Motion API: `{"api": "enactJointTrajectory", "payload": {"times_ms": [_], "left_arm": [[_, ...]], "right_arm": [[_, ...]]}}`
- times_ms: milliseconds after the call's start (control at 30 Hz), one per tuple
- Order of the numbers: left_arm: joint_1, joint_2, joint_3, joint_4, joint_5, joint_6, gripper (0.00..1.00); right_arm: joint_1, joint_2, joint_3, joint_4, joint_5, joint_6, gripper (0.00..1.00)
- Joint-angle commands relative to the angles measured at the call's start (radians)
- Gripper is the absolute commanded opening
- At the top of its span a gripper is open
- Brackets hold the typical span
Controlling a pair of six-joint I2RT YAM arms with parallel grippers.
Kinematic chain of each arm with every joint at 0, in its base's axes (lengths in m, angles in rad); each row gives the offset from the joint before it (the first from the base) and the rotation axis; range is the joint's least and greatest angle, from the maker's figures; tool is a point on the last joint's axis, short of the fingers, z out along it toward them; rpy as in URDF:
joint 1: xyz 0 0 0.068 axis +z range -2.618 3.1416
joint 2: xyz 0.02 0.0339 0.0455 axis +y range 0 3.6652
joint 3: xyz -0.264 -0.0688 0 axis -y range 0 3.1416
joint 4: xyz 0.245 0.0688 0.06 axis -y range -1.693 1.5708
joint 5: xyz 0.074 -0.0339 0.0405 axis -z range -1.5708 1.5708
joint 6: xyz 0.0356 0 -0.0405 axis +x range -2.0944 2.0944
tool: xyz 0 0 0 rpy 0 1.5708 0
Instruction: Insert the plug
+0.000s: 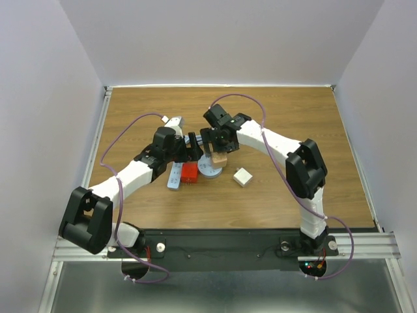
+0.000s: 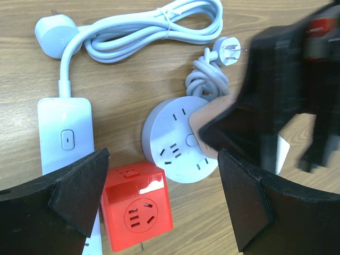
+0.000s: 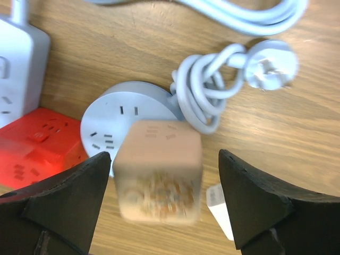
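A tan cube adapter (image 3: 158, 170) stands on the edge of the round grey socket hub (image 3: 123, 114), blurred, between my right gripper's (image 3: 163, 183) open fingers and touching neither. A red cube socket (image 2: 137, 204) sits on the table below my left gripper's (image 2: 162, 199) open fingers, clear of both. In the top view both grippers, left (image 1: 193, 149) and right (image 1: 219, 145), meet over the hub (image 1: 210, 172). The hub's white plug (image 3: 271, 66) lies free on its coiled cord.
A white power strip (image 2: 65, 135) lies left of the red cube, its bundled cable (image 2: 159, 29) and plug (image 2: 56, 34) behind it. A small white cube (image 1: 242, 177) sits right of the hub. The right gripper's body (image 2: 287, 90) covers part of the left wrist view.
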Motion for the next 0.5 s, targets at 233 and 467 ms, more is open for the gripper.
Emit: {"api": "enactJointTrajectory", "payload": {"times_ms": [233,467], "left_arm": [[-0.003,-0.032,0.056,-0.003,0.003,0.003,0.95],[-0.003,-0.026,0.061,-0.01,0.003,0.005,0.95]], "right_arm": [[0.008,-0.124,-0.052,0.056,0.058,-0.005,0.87],[0.006,-0.142,-0.104,0.088,0.002,-0.005,0.86]]}}
